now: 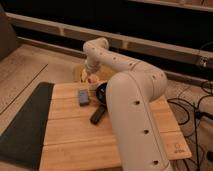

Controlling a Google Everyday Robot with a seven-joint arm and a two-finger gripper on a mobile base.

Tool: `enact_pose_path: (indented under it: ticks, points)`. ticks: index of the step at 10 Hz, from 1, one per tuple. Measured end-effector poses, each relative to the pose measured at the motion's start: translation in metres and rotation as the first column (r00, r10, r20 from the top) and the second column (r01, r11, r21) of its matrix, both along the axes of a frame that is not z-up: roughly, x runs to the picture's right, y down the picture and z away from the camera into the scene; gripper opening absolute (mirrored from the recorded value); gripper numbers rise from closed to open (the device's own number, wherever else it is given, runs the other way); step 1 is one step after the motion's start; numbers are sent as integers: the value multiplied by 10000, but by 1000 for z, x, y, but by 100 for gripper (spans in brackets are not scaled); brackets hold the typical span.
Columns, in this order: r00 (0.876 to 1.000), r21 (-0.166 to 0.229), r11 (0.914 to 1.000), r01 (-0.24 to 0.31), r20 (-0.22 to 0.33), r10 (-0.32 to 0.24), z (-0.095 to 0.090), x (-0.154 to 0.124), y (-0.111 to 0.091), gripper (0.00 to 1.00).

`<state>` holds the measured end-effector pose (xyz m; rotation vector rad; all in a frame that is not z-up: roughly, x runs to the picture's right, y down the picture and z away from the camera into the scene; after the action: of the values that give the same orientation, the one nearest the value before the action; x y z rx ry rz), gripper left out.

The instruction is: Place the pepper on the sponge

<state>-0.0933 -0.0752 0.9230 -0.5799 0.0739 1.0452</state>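
The sponge [83, 96], a small flat blue-grey block, lies on the wooden table [75, 132] left of the black pan. A small orange-red thing that looks like the pepper [93, 79] sits at the table's far edge, just behind the pan. My gripper [91, 75] hangs down from the white arm right at the pepper, a hand's width behind and to the right of the sponge. I cannot tell whether it grips the pepper.
A black pan [103, 92] stands right of the sponge, its dark handle [97, 114] pointing toward the front. A pale yellow object [79, 73] lies at the far edge. A dark mat [25, 125] covers the left side. Cables [197, 107] trail on the right.
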Motion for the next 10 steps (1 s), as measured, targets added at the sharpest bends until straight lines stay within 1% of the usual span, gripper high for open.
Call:
enact_pose_path:
  ticks: [1, 2, 3, 4, 5, 7, 8, 9, 10]
  points:
    - [9999, -70, 9999, 128, 21, -128, 1, -2, 2, 65]
    - [9999, -106, 9998, 168, -8, -168, 2, -2, 3, 61]
    - [9997, -128, 9997, 226, -78, -227, 2, -1, 3, 53]
    - [9993, -139, 9996, 265, -259, -269, 2, 1, 2, 41]
    - [9988, -145, 9995, 296, -388, -301, 1, 3, 2, 33]
    - [9965, -193, 9993, 314, -773, -328, -1, 9, 2, 10]
    - [9957, -222, 9994, 282, -874, -300, -2, 11, 3, 4]
    - [9949, -235, 9994, 243, -977, -265, -3, 12, 3, 0]
    - [9936, -203, 9996, 198, -1107, -219, -5, 15, 2, 0]
